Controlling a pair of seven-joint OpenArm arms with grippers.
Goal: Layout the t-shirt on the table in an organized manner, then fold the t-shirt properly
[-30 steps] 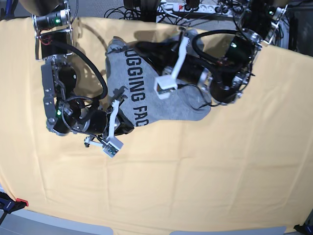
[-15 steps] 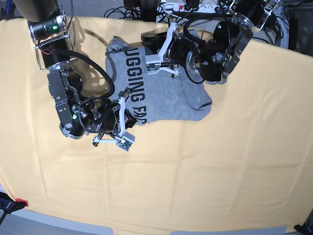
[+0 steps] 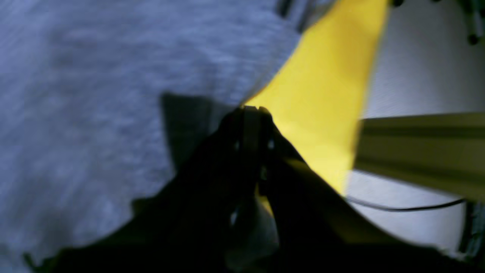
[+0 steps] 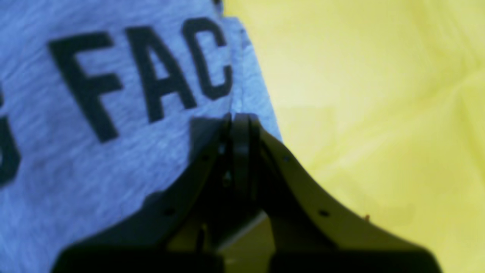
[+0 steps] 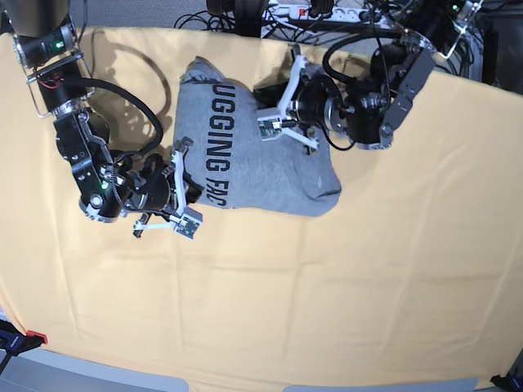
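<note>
Across the yellow-clothed worktop (image 5: 343, 278), toward its far side, lies the grey t-shirt (image 5: 261, 163), bunched, lettering up. 2 grippers pinch it: the left gripper (image 3: 252, 112) clamped on its far edge, the right gripper (image 4: 239, 117) clamped beside "FAC".

T-shirt (image 5: 261, 155) on table (image 5: 343, 286), between arms.

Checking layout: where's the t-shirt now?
Base view: t-shirt lies bunched at the table's upper middle, between both arms.
</note>
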